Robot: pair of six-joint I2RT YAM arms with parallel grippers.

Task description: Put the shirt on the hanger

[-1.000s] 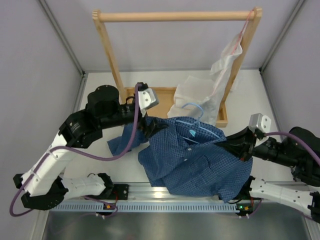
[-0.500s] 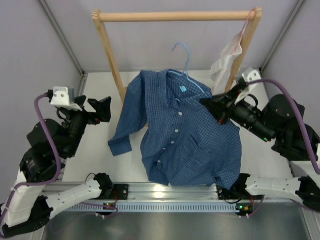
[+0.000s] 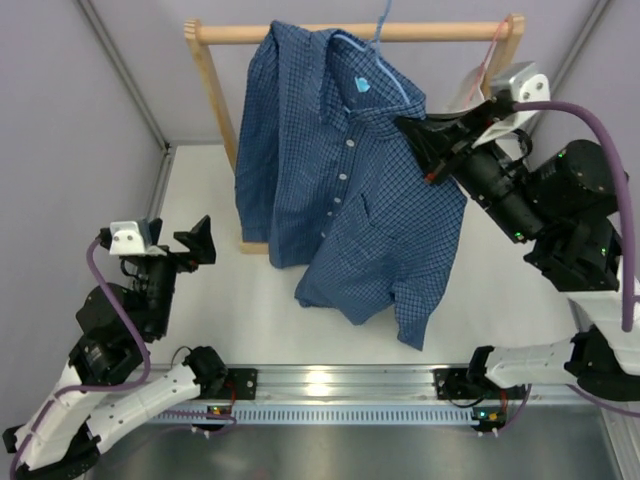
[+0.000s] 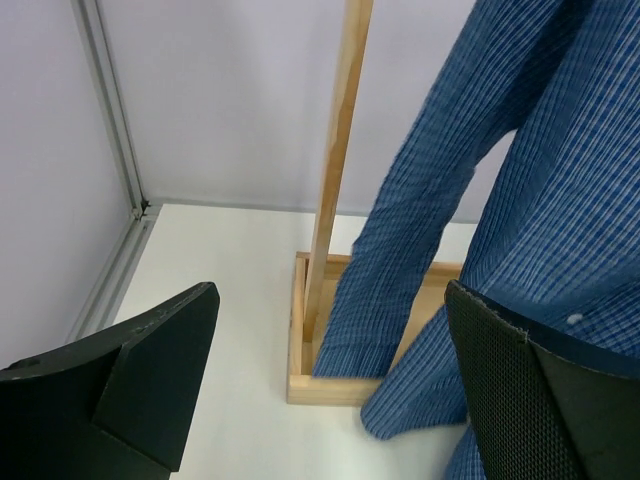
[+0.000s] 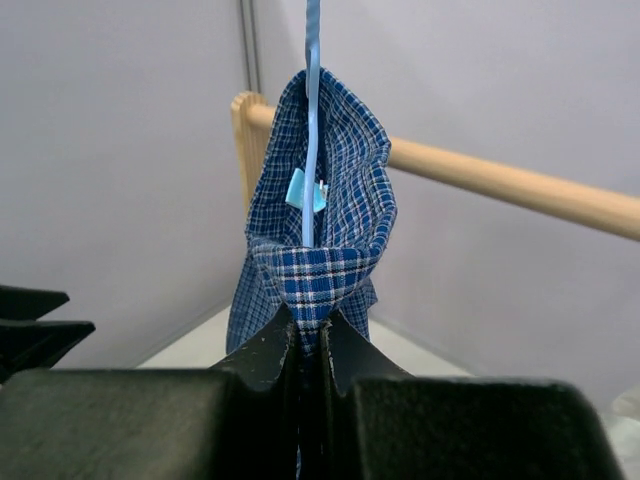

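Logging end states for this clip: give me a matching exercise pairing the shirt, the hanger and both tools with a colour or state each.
1. shirt
2. hanger
3. left tool
4. right tool

A. open, holding nothing
B. pinched shut on checked cloth
C. dark blue, draped in front of the wooden rail
D. light blue wire rising out of the collar

Pairs: 1-C, 2-D, 3-A, 4-B

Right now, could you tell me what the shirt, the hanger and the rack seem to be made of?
The shirt: soft woven cloth, matte, fine check, hanging in folds. The hanger: thin, smooth light blue wire, possibly coated. The rack: pale, unpainted-looking wood, matte.
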